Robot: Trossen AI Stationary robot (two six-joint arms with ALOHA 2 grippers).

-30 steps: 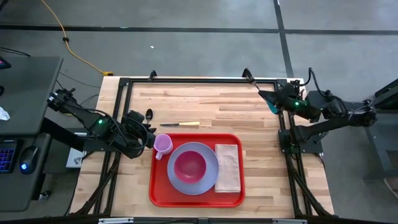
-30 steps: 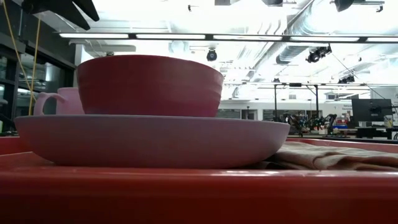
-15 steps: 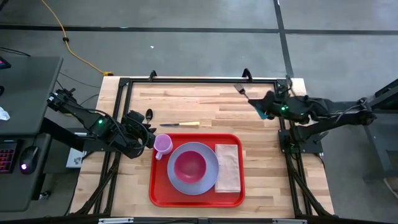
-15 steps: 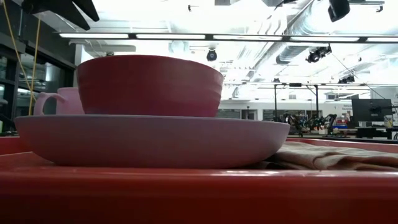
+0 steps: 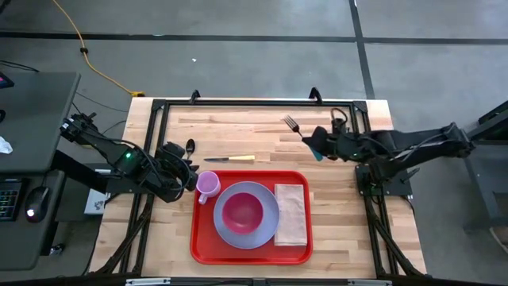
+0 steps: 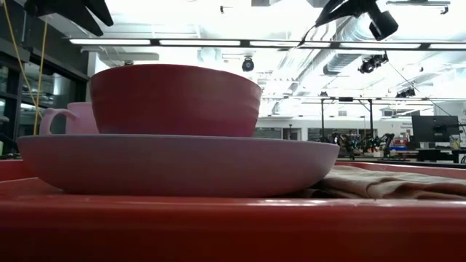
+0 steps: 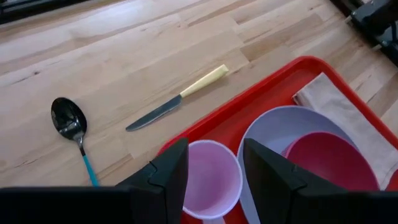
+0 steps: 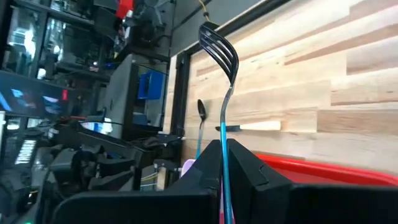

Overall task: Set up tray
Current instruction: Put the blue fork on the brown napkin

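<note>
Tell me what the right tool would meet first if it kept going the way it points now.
Probably nothing soon: the right tool, shut on the fork, points left across bare table, beyond the tray. The knife lies nearer the tray; height is unclear.

High view: even overhead light, soft short shadows, tabletop (image 5: 262,131) sharp. Low view: ceiling light strips (image 6: 218,42) blow out the upper half; bowl (image 6: 175,100) and plate (image 6: 175,164) backlit and dark, near tray (image 6: 218,229) rim soft and out of focus. Left wrist view: mild blur, weak glare on spoon (image 7: 68,118). Right wrist view: background room dim, fork (image 8: 221,50) tines sharp.
</note>
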